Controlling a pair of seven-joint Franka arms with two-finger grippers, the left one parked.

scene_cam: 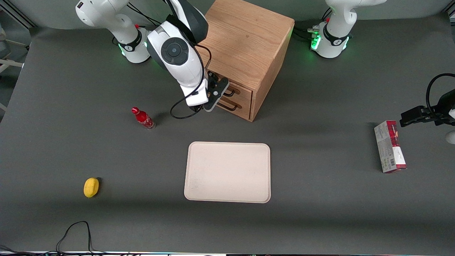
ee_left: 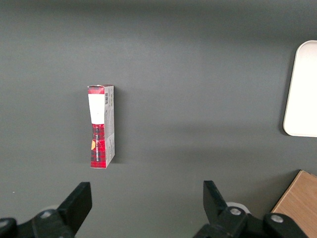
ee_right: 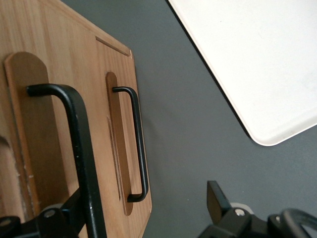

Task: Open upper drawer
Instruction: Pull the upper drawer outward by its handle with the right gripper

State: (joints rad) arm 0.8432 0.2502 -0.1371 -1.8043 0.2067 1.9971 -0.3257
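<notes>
The oak cabinet (scene_cam: 245,39) stands at the back of the table, its two drawers facing the front camera. The upper drawer (scene_cam: 243,91) has a thin black bar handle (scene_cam: 230,93); its front looks level with the lower drawer (scene_cam: 242,107). My right gripper (scene_cam: 214,95) is at the upper drawer's front, at the working arm's end of the handle. In the right wrist view the gripper (ee_right: 146,206) is open. The upper handle (ee_right: 74,129) runs close past one finger (ee_right: 74,210), inside the gap, while the other finger (ee_right: 215,198) is over the table. The lower handle (ee_right: 140,148) is apart from both fingers.
A beige tray (scene_cam: 227,172) lies nearer the front camera than the cabinet. A red bottle (scene_cam: 143,118) stands beside the gripper, toward the working arm's end. A yellow object (scene_cam: 91,187) lies nearer the camera there. A red and white box (scene_cam: 389,145) lies toward the parked arm's end.
</notes>
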